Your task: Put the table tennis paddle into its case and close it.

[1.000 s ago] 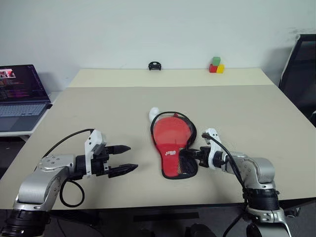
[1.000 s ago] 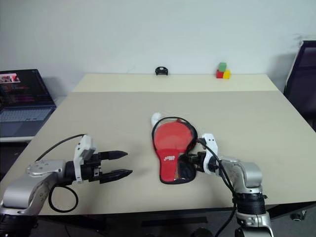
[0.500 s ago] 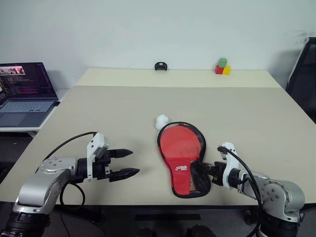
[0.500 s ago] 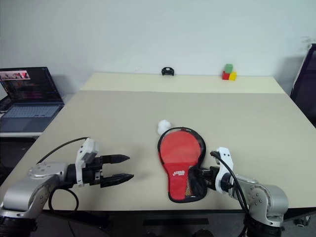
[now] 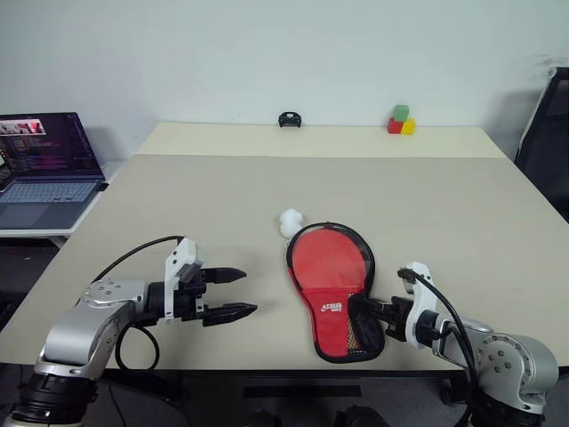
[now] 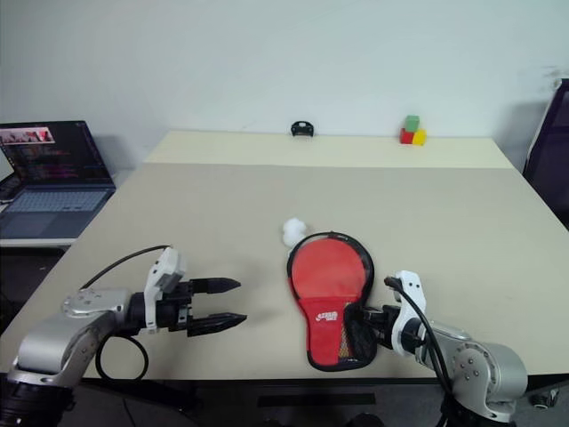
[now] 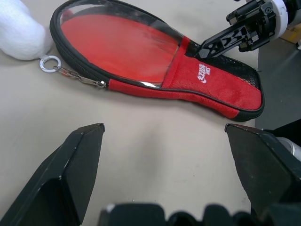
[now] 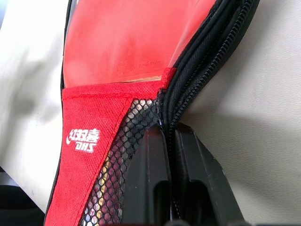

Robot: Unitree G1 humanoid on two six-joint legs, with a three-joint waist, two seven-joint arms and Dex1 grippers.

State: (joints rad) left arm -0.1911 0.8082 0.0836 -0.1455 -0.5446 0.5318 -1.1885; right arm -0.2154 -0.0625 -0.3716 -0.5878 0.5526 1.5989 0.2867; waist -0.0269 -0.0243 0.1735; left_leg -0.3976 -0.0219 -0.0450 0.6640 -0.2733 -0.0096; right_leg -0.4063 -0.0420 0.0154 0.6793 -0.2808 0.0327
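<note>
The case point(image 5: 336, 289) lies flat near the front edge of the beige table point(image 5: 178, 196), its round head pointing away from the robot and its narrow handle end toward the front edge. The red face of the table tennis paddle point(image 7: 117, 44) shows through a clear window in the upper half, so the paddle appears to be seated inside already; what remains is judged to be the closing of the zip. The right gripper point(image 8: 171, 174) has its fingers pressed together on the black zip edge of the case at the mesh-covered handle end, where the zipper track point(image 8: 207, 52) runs up along the side of the head. The left gripper point(image 5: 233, 293) hovers over bare table well to the left of the case, with its fingers spread wide and nothing between them. A metal zipper pull with a ring point(image 7: 49, 62) lies on the table beside the head of the case, touching or just beside a small white ball point(image 5: 291, 221). Handling judgement: the case is a light, soft fabric pouch that will slide and buckle when pulled, while the paddle inside gives it a stiff flat core. Take hold at the piped rim or the handle end to anchor it, and draw the zip by the ring pull. The pull is small and thin, so a fingertip pinch is called for. An unanchored case is likely to drag across the smooth tabletop.
</note>
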